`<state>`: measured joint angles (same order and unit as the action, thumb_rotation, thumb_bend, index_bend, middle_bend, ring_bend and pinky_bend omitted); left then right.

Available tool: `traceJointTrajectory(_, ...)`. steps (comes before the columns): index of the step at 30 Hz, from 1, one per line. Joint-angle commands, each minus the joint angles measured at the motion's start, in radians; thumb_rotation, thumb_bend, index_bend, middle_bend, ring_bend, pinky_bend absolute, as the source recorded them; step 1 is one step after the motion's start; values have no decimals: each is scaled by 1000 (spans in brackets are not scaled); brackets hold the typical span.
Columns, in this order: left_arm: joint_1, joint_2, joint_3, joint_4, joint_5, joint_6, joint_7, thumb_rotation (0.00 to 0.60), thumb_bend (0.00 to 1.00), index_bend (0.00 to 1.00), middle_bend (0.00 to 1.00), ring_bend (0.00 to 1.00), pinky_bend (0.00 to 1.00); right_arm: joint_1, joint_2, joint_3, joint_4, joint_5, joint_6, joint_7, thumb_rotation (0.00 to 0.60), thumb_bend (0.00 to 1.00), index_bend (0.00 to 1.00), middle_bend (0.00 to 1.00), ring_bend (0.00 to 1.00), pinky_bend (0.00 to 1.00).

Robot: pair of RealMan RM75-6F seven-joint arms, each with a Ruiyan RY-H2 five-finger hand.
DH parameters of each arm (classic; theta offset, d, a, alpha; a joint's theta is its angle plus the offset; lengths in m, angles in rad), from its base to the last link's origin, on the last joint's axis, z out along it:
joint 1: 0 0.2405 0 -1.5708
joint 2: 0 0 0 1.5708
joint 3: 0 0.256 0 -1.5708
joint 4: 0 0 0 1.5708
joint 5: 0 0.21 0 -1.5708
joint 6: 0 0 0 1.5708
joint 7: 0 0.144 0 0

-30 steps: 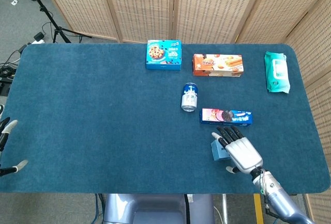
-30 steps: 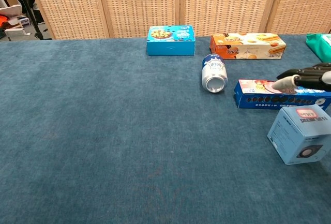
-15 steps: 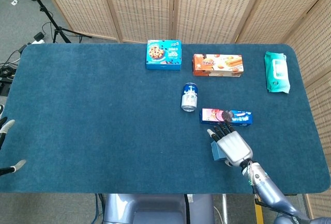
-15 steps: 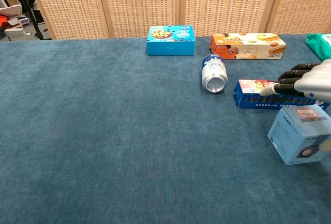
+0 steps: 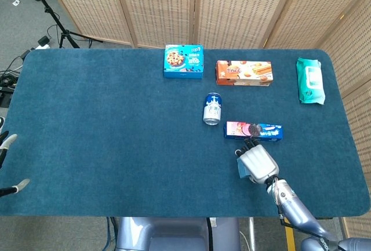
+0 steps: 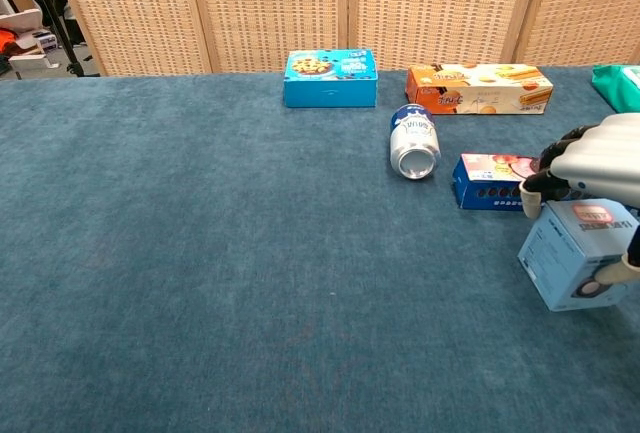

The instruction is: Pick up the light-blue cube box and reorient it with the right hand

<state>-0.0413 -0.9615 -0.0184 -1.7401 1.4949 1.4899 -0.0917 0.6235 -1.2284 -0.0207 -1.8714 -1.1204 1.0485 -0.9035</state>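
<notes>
Now the right hand (image 6: 600, 158) curls over the light-blue cube box (image 6: 577, 253) — fingers gripping it.

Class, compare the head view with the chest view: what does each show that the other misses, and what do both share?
Only the head view shows the left hand at the table's edge and the whole green wipes pack. Only the chest view shows the light-blue cube box's printed faces. Both show the right hand curled over that box, the can and the snack boxes.
</notes>
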Motion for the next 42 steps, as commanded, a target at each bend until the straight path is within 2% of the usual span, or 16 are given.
traceJointTrajectory(1,-1,0,0,0,-1,-1,0,600,0,0,0,0,0,-6,-9,-14,20,-21,10,5,600,283,425,463,255,216)
traceJointTrajectory(5,-1,0,0,1,1,-2,1,600,0,0,0,0,0,-14,-1,-22,22,-61,16,43,600,333,448,485,273,228)
traceJointTrajectory(8,0,0,0,1,1,-1,1,600,0,0,0,0,0,-35,21,-21,16,-145,40,161,600,342,448,486,273,228)
traceJointTrajectory(13,0,-2,2,0,5,-1,5,600,0,0,0,0,0,-82,50,-18,105,-351,120,562,600,388,462,500,279,228)
traceJointTrajectory(19,2,-9,8,-7,18,6,29,600,0,0,0,0,0,-117,-4,-61,364,-550,228,1205,600,462,462,502,280,228)
traceJointTrajectory(21,3,-11,9,-9,20,7,34,600,0,0,0,0,0,-124,-29,-68,428,-572,252,1297,600,477,465,504,280,228)
traceJointTrajectory(27,1,-22,10,-14,21,5,65,600,0,0,0,0,0,-158,-150,-87,653,-631,346,1502,600,523,477,513,280,228)
traceJointTrajectory(30,0,-28,11,-17,20,3,82,600,0,0,0,0,0,-173,-212,-91,748,-647,384,1564,600,542,481,517,280,228)
traceJointTrajectory(34,0,-34,10,-19,16,1,98,600,0,0,0,0,0,-186,-271,-90,822,-636,388,1626,600,543,490,525,282,228)
traceJointTrajectory(40,-2,-39,9,-19,9,-3,109,600,0,0,0,0,0,-195,-317,-82,878,-621,386,1646,600,543,490,520,282,228)
traceJointTrajectory(42,-3,-42,9,-20,8,-5,114,600,0,0,0,0,0,-199,-334,-81,901,-615,382,1655,600,524,452,446,253,228)
